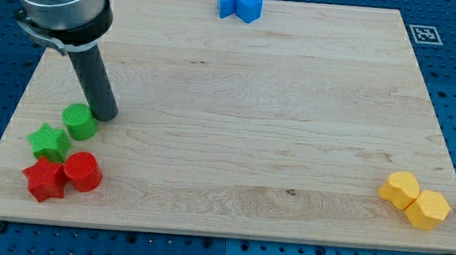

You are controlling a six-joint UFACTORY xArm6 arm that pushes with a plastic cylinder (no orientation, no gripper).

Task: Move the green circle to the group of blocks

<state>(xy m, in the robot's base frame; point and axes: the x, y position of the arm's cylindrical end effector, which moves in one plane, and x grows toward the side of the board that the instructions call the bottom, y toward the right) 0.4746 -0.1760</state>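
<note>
The green circle [79,121] lies near the view's left edge of the wooden board [238,104]. My tip [105,116] rests on the board right beside it, on its upper right side, touching or nearly so. Just below and left of the circle sits a green star [48,141]. Under that lie a red star [44,180] and a red round block [83,171], close together. These blocks form a group at the view's bottom left.
Two blue blocks [239,5] sit together at the view's top edge. Two yellow blocks [415,201] sit together at the bottom right. A tag marker [424,34] is at the top right off the board.
</note>
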